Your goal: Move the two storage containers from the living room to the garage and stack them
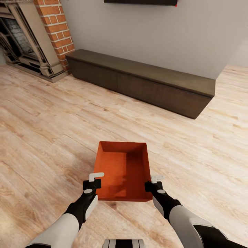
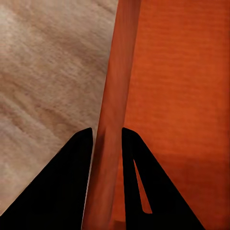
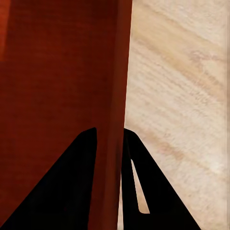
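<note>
Light wood plank floor (image 1: 51,137) runs to a red-brick fireplace (image 1: 51,31) and a long dark low cabinet (image 1: 144,82) against the grey wall — the living room. Both arms reach forward and down. The left gripper (image 2: 106,139) pinches the left wall of the storage container (image 1: 125,172), the right gripper (image 3: 110,139) pinches its right wall — the open box sits between them.

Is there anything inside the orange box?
No, empty. In the head view the storage container shows a bare orange bottom, held between the left gripper and right gripper.
</note>
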`<state>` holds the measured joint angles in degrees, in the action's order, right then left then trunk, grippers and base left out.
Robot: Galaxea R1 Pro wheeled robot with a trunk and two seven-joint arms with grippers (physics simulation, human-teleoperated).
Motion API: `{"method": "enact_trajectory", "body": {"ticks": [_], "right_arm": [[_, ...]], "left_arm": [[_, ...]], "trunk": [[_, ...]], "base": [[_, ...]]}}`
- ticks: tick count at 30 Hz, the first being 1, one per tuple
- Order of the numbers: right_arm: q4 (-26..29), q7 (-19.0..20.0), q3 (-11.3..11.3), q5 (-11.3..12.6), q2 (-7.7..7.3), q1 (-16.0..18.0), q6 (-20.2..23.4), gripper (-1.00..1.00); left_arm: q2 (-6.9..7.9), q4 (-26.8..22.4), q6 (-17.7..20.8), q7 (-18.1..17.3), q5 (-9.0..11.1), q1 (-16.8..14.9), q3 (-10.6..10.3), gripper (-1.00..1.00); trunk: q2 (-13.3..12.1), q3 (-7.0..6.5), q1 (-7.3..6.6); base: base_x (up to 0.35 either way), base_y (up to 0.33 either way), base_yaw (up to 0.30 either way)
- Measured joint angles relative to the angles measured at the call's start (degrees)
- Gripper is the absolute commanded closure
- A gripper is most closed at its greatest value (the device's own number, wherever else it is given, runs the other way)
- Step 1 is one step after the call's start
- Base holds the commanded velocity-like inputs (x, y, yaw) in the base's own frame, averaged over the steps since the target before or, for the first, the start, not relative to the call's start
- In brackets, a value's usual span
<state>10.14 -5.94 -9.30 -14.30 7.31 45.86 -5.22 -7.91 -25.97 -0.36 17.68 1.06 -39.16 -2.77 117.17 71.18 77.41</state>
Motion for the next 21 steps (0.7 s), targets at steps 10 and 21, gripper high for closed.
{"method": "enact_trajectory", "body": {"ticks": [10, 21], "right_arm": [[0.01, 0.01, -0.02, -0.01, 0.00, 0.00, 0.00, 1.00], [0.07, 0.00, -0.02, -0.08, 0.02, -0.01, 0.18, 1.00]], "left_arm": [[0.00, 0.01, 0.00, 0.01, 0.02, -0.02, -0.03, 1.00], [0.01, 0.08, 0.00, 0.03, 0.17, -0.03, -0.03, 1.00]], "trunk": [[-4.01, -1.80, -2.20], [-8.42, -3.77, -4.61]], "base": [[0.000, 0.000, 0.000], [0.000, 0.000, 0.000]]}}
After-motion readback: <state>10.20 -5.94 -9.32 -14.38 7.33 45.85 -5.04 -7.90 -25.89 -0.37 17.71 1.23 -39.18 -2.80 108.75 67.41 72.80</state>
